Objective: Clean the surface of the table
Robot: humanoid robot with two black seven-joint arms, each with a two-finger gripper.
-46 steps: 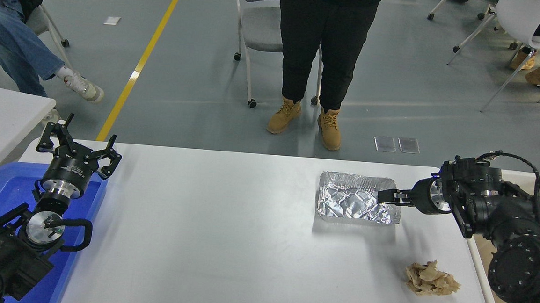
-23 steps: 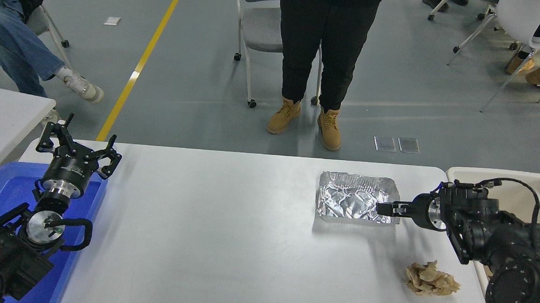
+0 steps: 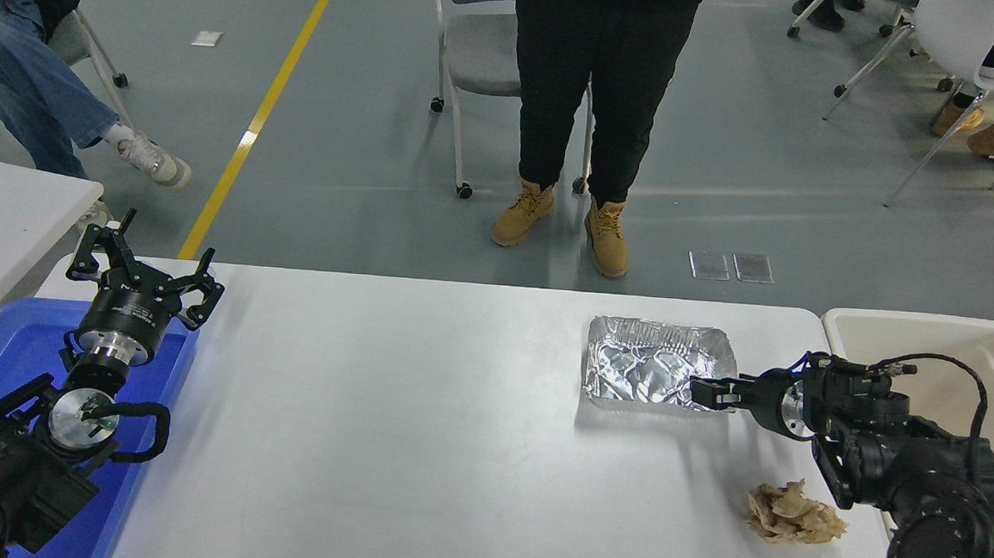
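no readable text in view

no labels, brands, numbers or signs legible on anything; any print on the left gripper [image 3: 143,275] body is too small to read.

White surface [image 3: 418,447] with rounded corners fills the lower frame. Crumpled foil tray [image 3: 651,362] sits on its right far part. Right end effector [image 3: 708,390] reaches in from the right, fingers closed on the tray's near right rim. Crumpled tan paper wad [image 3: 793,514] lies nearer the camera, well apart from the tray, just beside the right arm. Beige bin [image 3: 967,351] off the surface's right edge. Left end effector [image 3: 145,273] parked at lower left, fingers spread, above a blue bin [image 3: 1,352]. Person in black trousers and tan boots [image 3: 598,104] stands beyond the far edge; grey chair [image 3: 476,53] behind them.
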